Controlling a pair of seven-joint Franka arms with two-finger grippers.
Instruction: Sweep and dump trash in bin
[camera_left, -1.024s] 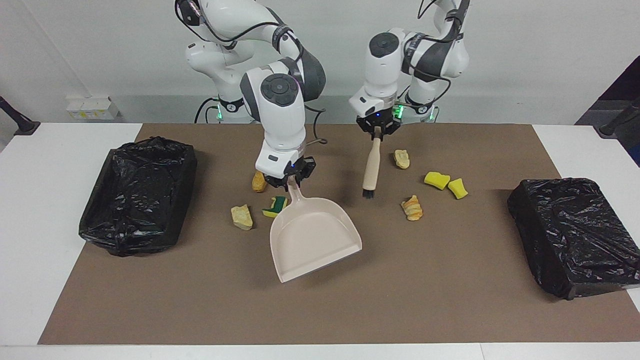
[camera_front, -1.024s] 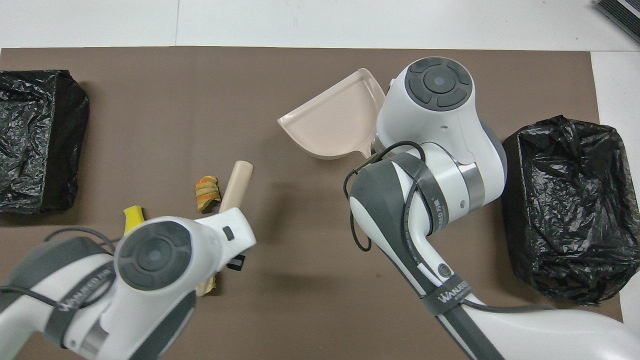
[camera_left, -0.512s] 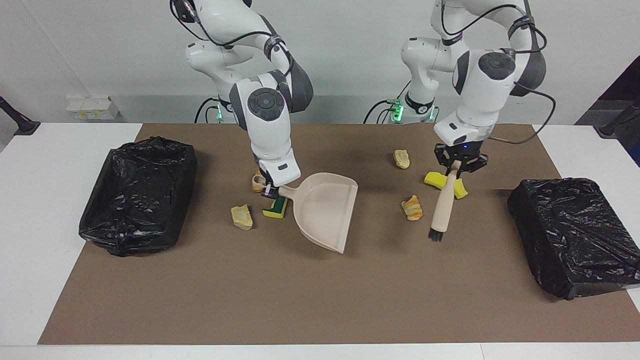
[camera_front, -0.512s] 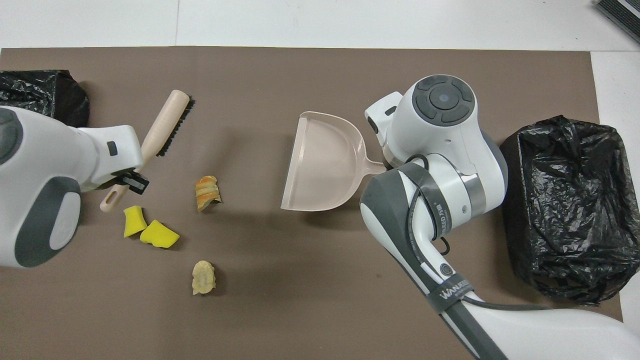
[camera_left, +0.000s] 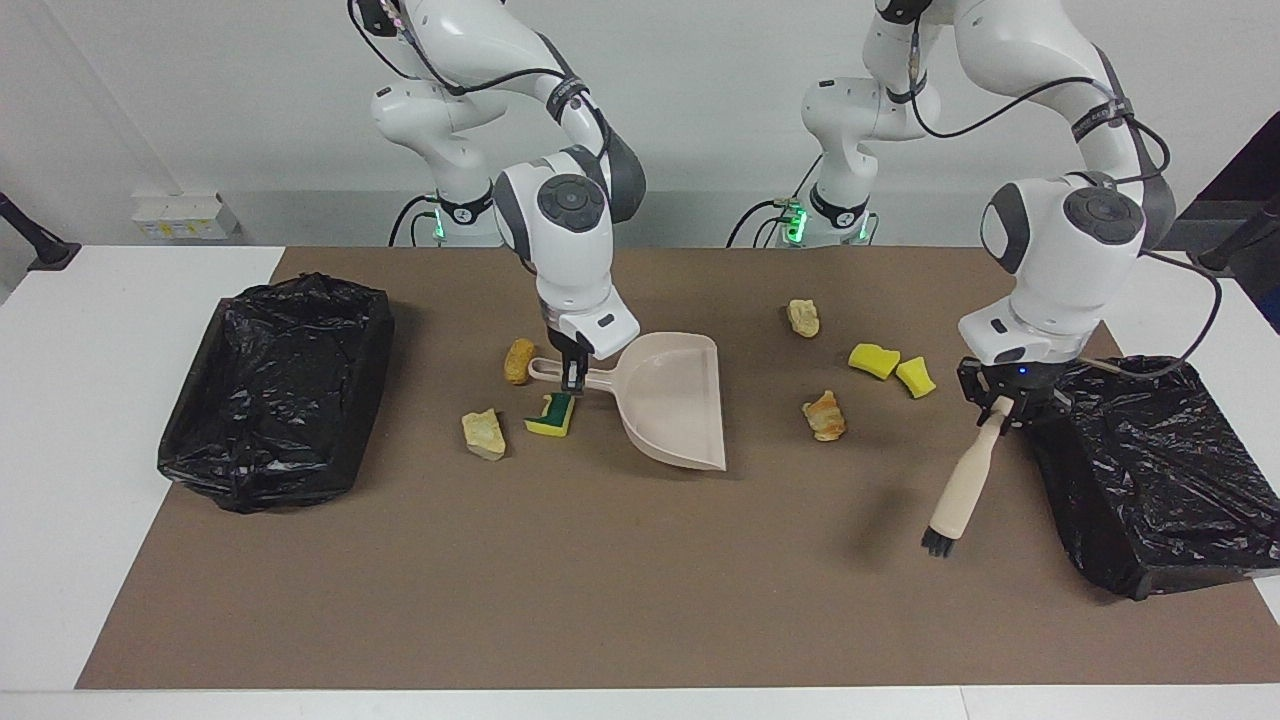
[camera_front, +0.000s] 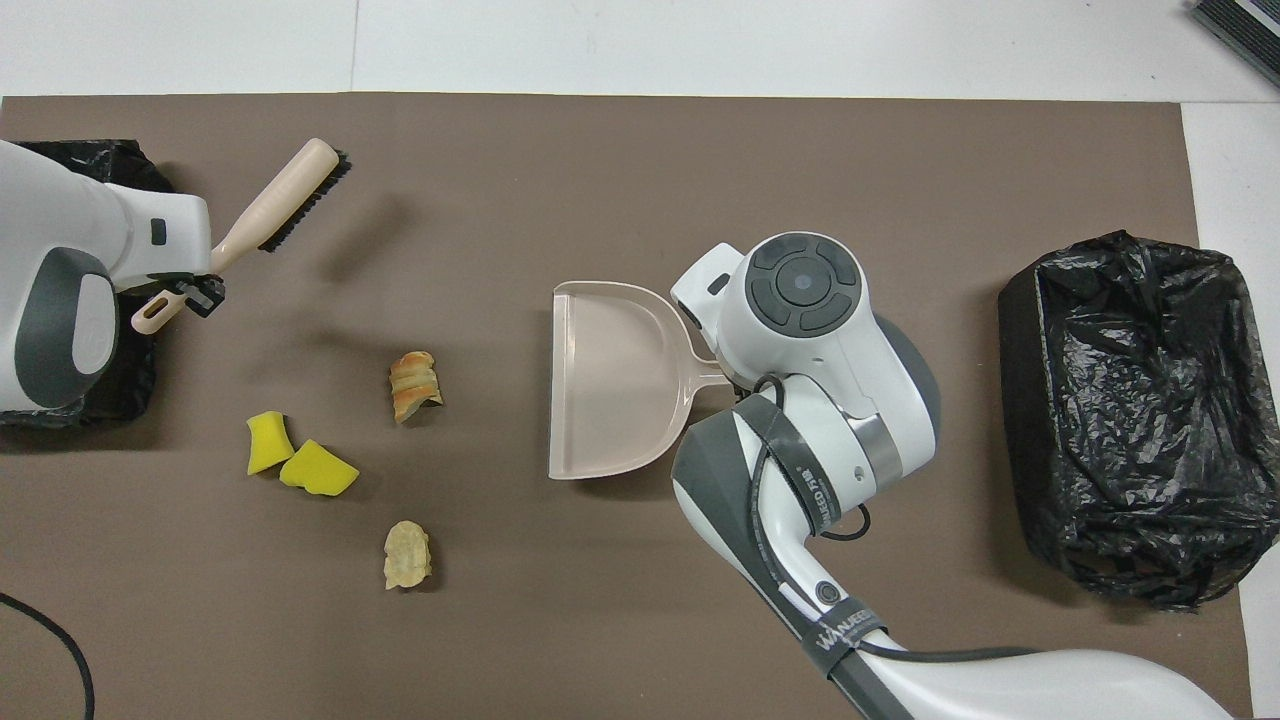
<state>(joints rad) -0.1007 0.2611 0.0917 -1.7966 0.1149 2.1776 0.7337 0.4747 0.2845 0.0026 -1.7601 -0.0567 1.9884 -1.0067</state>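
A black-lined bin (camera_left: 275, 385) sits at the right arm's end. The right gripper (camera_left: 573, 372) clamps the dustpan (camera_left: 672, 400) handle, three trash (camera_left: 484, 432) scraps beside it. Four more lie between dustpan and brush (camera_left: 962, 487), which the left gripper (camera_left: 1003, 408) grips beside the second bin (camera_left: 1160, 470).

Both arms (camera_left: 440, 80) are glossy white with dark grey joint bands. Each wrist ends in a round grey cap (camera_left: 568, 198) bearing a ring of buttons. Black cables loop along the outside of the links, strapped on by black bands printed with white lettering (camera_front: 845, 628). The grippers are black. Green lights (camera_left: 795, 215) glow at the bases.
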